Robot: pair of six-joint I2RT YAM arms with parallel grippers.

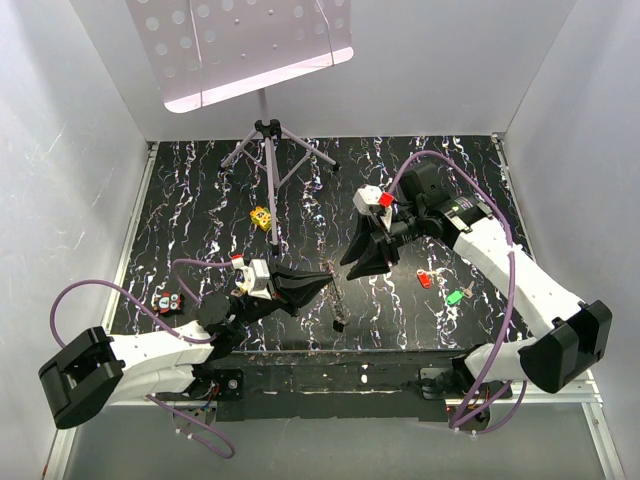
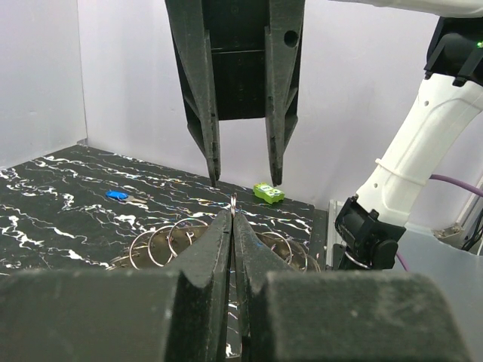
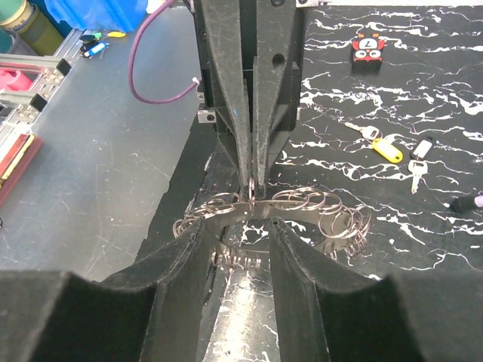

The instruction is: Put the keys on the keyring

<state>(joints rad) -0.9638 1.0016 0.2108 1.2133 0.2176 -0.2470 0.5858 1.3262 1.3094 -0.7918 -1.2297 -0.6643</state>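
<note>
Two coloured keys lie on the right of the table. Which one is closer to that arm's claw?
The red key: it lies just right of the right gripper. The green key sits farther out to the right and nearer the front.

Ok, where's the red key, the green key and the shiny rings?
red key (image 1: 424, 278), top view, on its red plastic head.
green key (image 1: 455, 296), top view, on its green plastic head.
rings (image 3: 324, 215), right wrist view, on the bunch of wire loops on the right.
</note>
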